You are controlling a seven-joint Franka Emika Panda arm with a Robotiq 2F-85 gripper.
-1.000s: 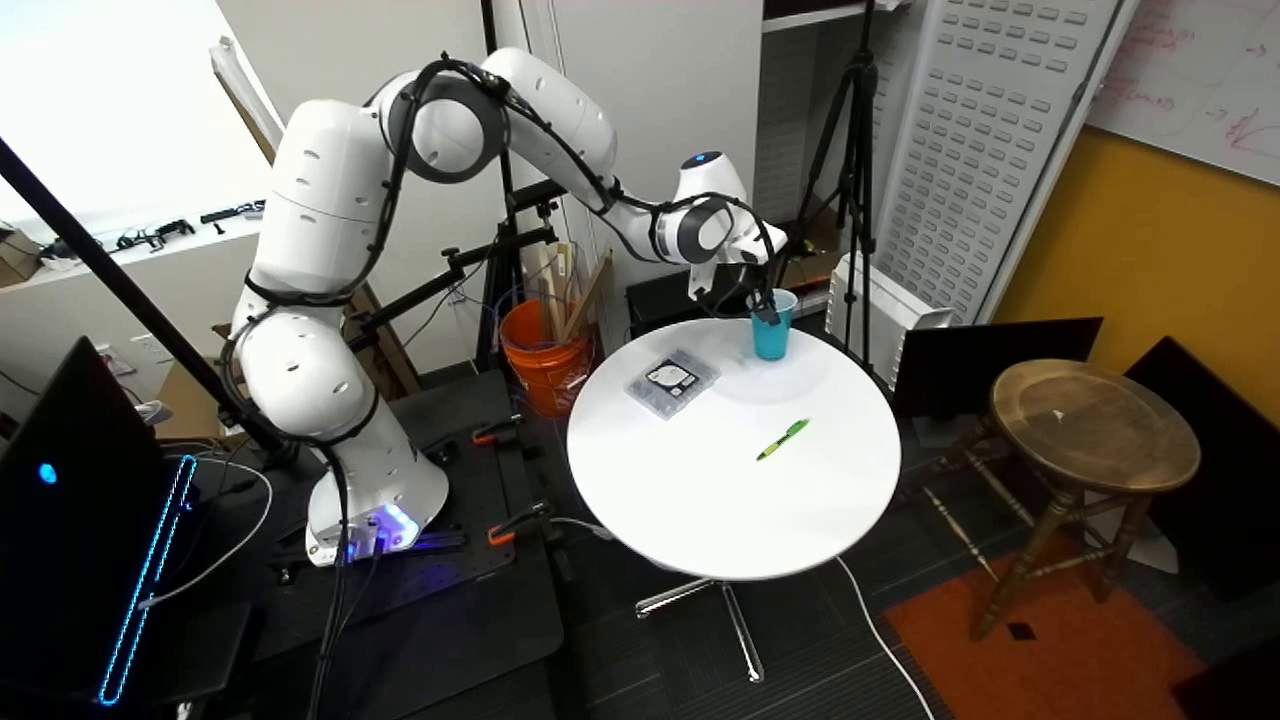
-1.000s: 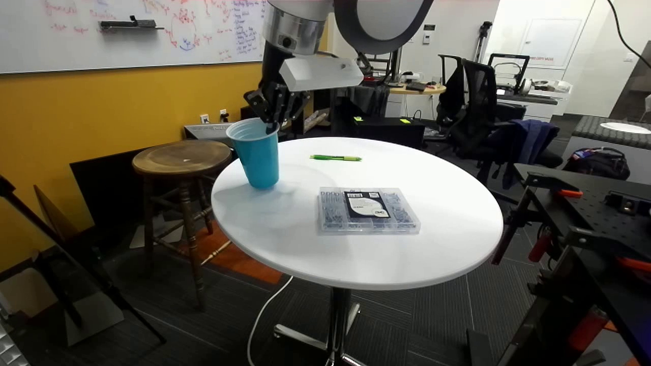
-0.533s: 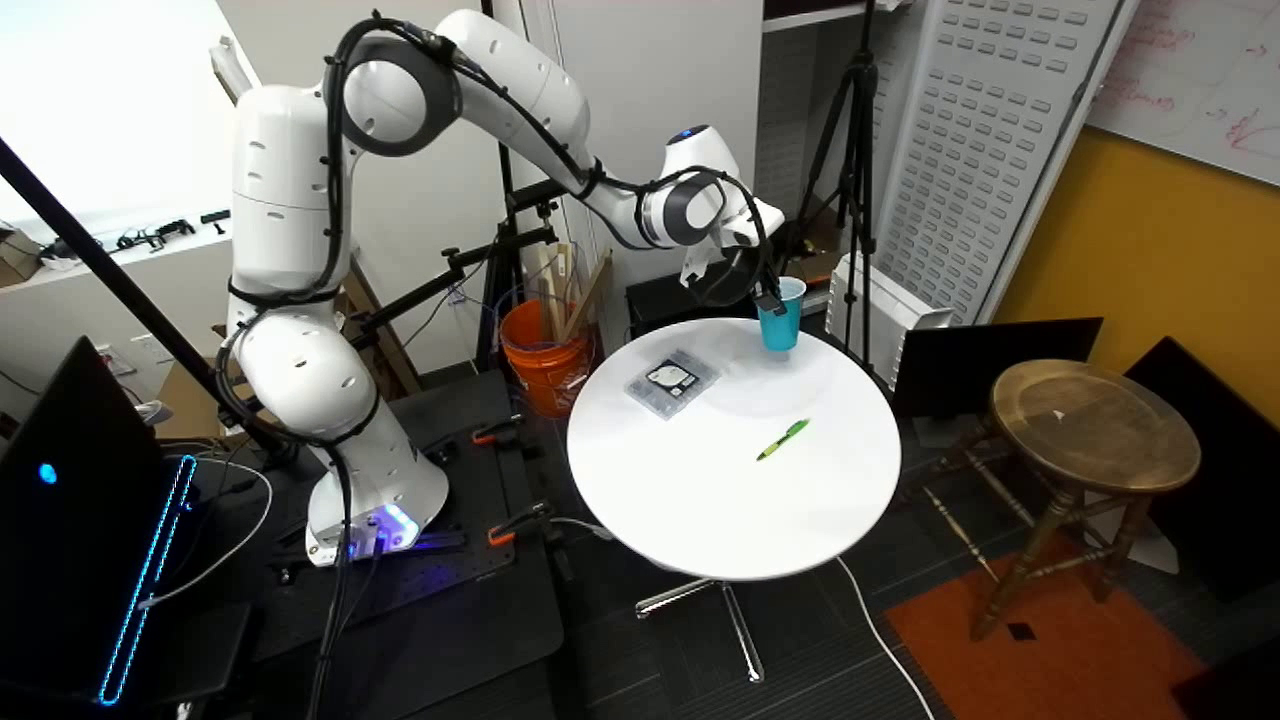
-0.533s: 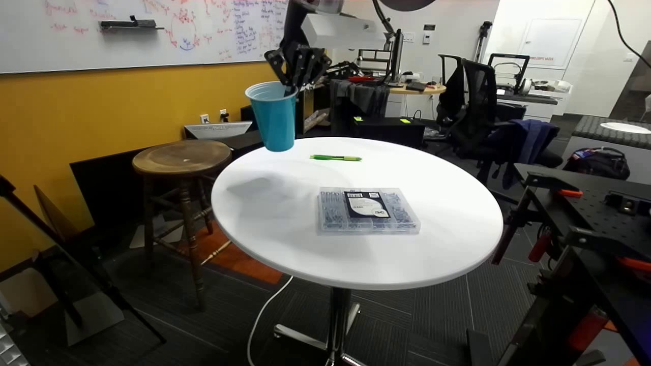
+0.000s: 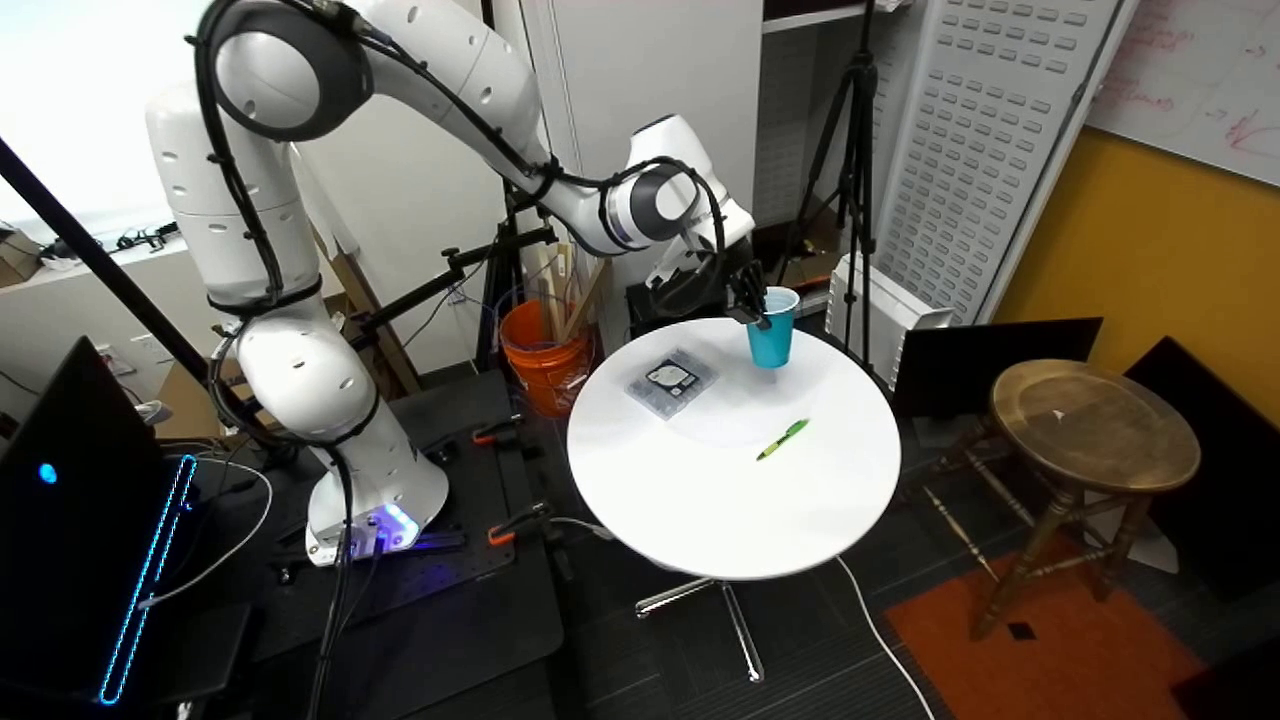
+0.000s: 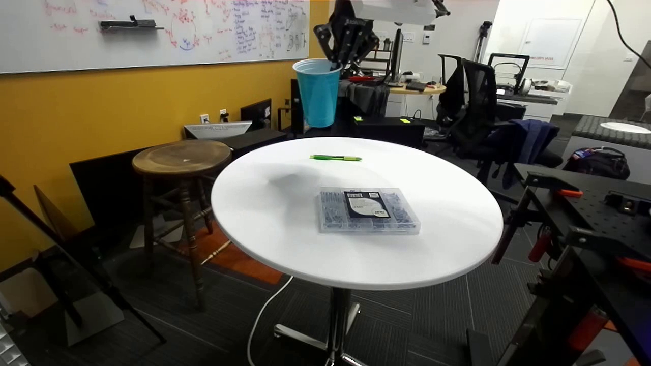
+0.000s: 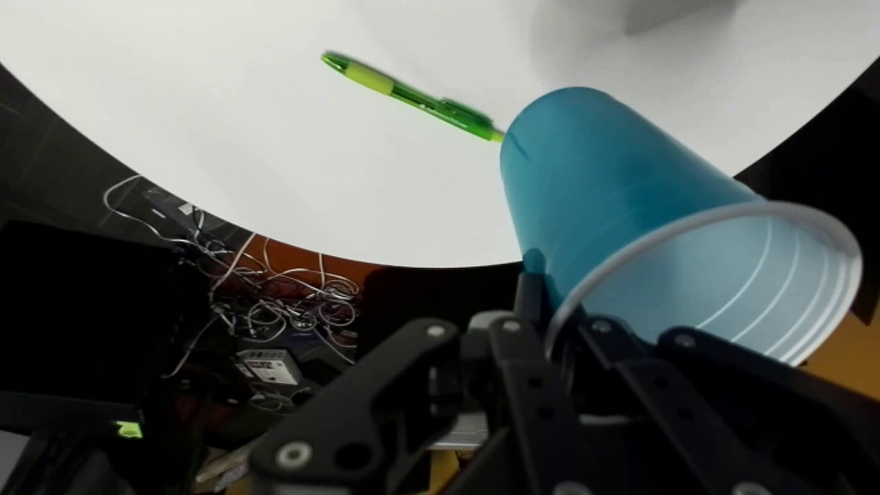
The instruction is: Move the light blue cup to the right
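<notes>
Light blue cup [image 7: 598, 165], wall between 2 fingers [image 7: 529, 297], 1 inside

Pen [image 7: 419, 100] on table [image 6: 442, 249], cup [image 6: 319, 96] above

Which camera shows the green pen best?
The wrist view: the green pen is largest there and its clip stands out, though the light blue cup may hide one tip. Both exterior views show the whole pen, only smaller.

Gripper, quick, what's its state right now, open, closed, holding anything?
Gripper: closed on the light blue cup at its rim, holding it above the white table.
</notes>
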